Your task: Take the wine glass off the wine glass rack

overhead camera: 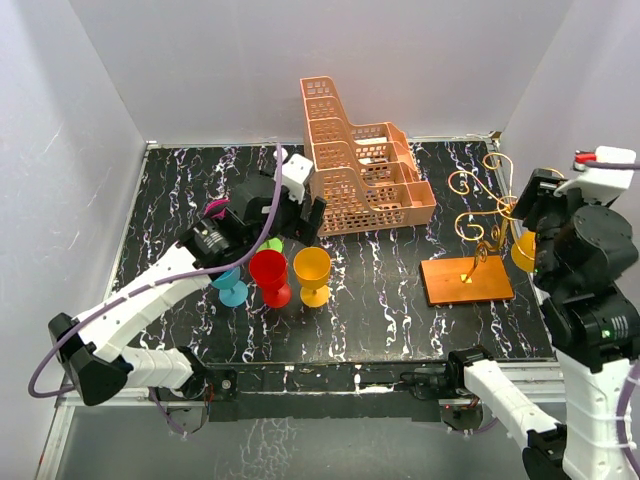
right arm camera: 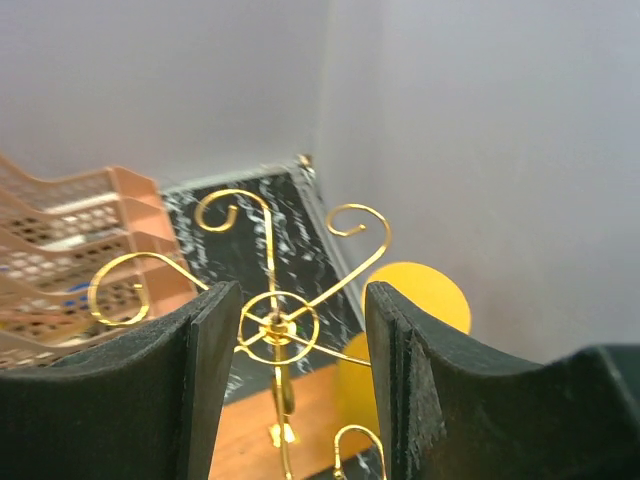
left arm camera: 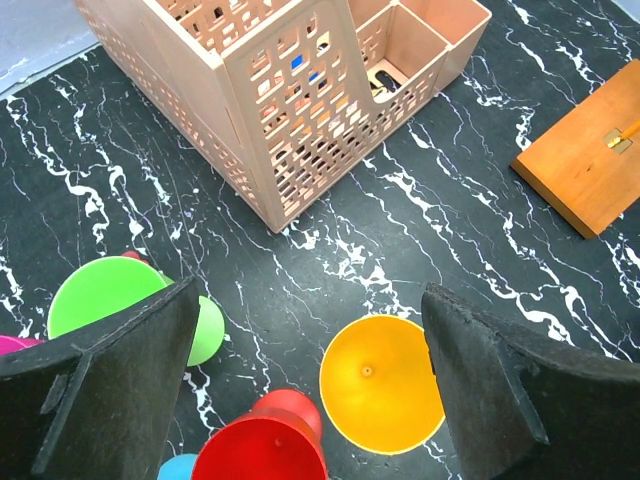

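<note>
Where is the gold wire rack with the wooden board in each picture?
Top external: the gold wire rack on its orange-brown wooden board stands right of centre.
Left wrist: only its board, upper right edge.
Right wrist: its hooks, in the middle.
Shared landmark: the peach plastic lattice basket.

Wide bare lane on black marbled table (overhead camera: 380,320) betw. orange-yellow plastic goblet (overhead camera: 312,268) & wine glass rack (overhead camera: 466,280) (flat orange-brown base board, thin gold wire stem) near right edge. Left of lane: red plastic goblet (overhead camera: 269,272), teal plastic goblet (overhead camera: 231,290), packed close. Far edge, centre: blocked by tall peach lattice plastic basket (overhead camera: 365,165). Above board: curled gold hooks (right arm camera: 235,215) crowd approach; yellow wine glass (right arm camera: 415,300) hangs on rack's right side, close to grey wall (right arm camera: 500,150).
</note>
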Motion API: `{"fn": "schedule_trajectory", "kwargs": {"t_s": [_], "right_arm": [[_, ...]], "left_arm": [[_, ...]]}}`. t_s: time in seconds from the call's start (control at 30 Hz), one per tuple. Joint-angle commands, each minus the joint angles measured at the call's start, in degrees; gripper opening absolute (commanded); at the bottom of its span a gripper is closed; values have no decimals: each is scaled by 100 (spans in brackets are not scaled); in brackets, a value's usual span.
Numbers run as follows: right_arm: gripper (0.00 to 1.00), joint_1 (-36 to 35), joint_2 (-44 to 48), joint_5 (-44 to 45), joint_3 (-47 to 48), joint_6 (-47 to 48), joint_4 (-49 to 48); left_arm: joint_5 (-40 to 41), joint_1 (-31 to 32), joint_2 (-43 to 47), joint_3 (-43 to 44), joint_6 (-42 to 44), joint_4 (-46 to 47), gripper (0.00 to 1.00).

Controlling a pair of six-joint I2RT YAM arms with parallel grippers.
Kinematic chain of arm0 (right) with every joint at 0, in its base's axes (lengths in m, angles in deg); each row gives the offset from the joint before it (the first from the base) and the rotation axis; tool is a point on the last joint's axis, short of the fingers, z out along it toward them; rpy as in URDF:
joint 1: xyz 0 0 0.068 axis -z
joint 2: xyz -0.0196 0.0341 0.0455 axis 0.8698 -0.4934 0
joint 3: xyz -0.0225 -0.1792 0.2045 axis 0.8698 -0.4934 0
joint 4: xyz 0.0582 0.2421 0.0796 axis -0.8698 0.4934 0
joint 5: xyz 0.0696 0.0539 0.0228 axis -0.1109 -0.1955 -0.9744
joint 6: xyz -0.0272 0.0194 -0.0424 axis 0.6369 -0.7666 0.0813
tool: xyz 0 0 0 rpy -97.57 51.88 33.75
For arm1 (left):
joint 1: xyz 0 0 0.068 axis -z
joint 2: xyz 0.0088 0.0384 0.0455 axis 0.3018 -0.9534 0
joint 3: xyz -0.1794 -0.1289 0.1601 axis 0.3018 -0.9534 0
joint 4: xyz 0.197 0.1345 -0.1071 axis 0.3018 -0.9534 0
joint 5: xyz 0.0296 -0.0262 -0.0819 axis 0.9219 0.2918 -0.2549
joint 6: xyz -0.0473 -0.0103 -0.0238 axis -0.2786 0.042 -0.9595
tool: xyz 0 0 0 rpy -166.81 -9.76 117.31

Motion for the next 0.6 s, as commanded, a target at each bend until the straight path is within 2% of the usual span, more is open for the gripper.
{"fn": "schedule_trajectory", "kwargs": {"t_s": [0.0,0.33,0.57], "right_arm": [[54,-30,-325,1134,119,784,261],[55,-31,-494,1749,-512,1501,642],[51,-30,-711,1872,-538,1791,842]], "left_arm": [[-264,-92,592,-275,-16,440,91],[-367,-141,969,-603,-63,648,94],[-238,-141,1027,-655,10,638,96]]}}
